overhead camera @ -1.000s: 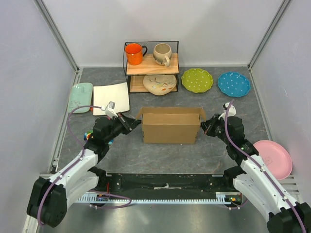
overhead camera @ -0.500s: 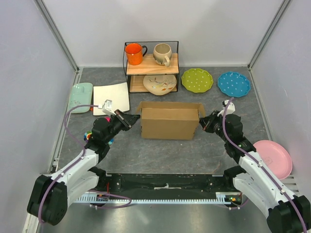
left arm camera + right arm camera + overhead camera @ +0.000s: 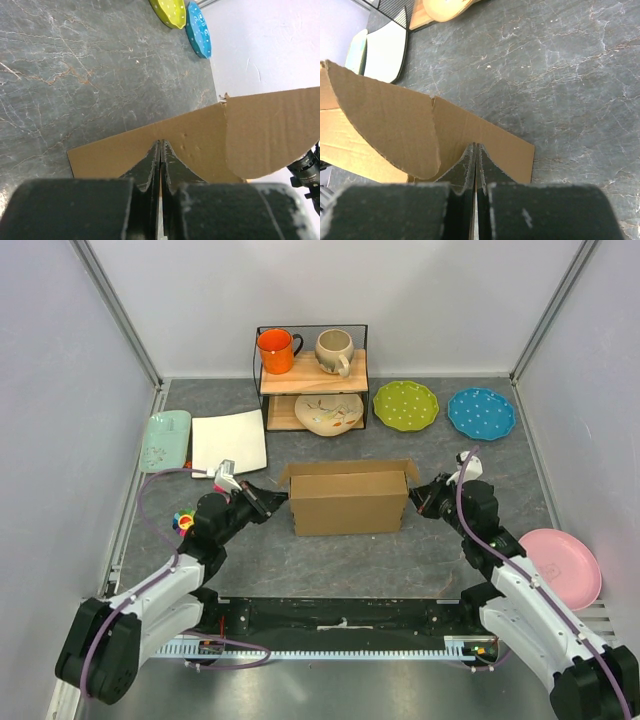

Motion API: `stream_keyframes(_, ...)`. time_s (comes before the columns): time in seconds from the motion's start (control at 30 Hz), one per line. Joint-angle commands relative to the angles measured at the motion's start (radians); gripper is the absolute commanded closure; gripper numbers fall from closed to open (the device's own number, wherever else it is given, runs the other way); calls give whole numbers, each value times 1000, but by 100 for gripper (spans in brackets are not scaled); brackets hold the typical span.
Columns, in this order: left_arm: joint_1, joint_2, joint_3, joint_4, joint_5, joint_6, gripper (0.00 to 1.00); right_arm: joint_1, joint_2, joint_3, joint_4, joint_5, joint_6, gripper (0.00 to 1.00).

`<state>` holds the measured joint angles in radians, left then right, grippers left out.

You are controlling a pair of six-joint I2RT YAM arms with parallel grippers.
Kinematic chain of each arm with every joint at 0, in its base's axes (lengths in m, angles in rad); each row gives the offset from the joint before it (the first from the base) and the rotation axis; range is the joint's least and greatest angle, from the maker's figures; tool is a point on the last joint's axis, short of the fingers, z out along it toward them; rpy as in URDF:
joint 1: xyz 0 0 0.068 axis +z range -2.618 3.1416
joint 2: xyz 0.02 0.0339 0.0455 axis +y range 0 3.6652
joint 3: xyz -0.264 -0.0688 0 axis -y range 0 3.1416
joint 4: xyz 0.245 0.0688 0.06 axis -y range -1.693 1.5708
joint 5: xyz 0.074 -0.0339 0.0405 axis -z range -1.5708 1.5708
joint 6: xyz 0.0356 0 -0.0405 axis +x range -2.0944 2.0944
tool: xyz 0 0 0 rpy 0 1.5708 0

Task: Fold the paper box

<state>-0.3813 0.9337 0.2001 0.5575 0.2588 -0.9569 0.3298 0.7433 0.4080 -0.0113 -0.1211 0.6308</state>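
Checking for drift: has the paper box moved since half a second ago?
Yes. The paper box has slid slightly nearer, widening its gap from the shelf rack.

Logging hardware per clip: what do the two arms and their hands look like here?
Both arms have white lower links and black joints and wrists. A purple cable loops along the left arm and the right arm. The left hand and right hand are black, with fingers tapering to thin tips, flecked with pale scuffs.
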Motion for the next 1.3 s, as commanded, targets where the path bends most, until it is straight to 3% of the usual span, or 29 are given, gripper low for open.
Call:
stream_keyframes(0.0, -8, -90, 15, -73, -32, 33, 93, 9, -61, -18, 11, -37, -19, 100)
stream_keyframes(0.17, -8, -191, 47, -217, -87, 61, 74, 9, -139, -15, -104, 4, -25, 91)
stream_keyframes(0.27, -8, -226, 82, -327, -111, 75, 64, 9, -145, 26, -215, 75, -26, 77)
stream_keyframes(0.47, -8, -268, 185, -603, -200, 105, 59, 11, -176, 156, -492, 288, -19, 53)
stream_keyframes(0.63, -8, -358, 209, -781, -370, 115, 58, 11, -185, 248, -561, 428, 26, 47)
stream_keyframes(0.7, -8, -406, 226, -812, -417, 109, 53, 12, -182, 297, -556, 474, 15, 45)
stream_keyframes(0.83, -8, -415, 283, -872, -460, 136, 44, 21, -136, 374, -443, 322, -120, 39)
stream_keyframes(1.03, -7, -348, 406, -927, -399, 184, 36, 63, -73, 423, -395, 135, -270, 12)
stream_keyframes(1.17, -7, -361, 429, -938, -380, 179, 32, 74, -19, 420, -412, 123, -295, 14)
stream_keyframes(1.27, -7, -389, 446, -936, -374, 191, 28, 75, 10, 416, -412, 98, -298, 21)
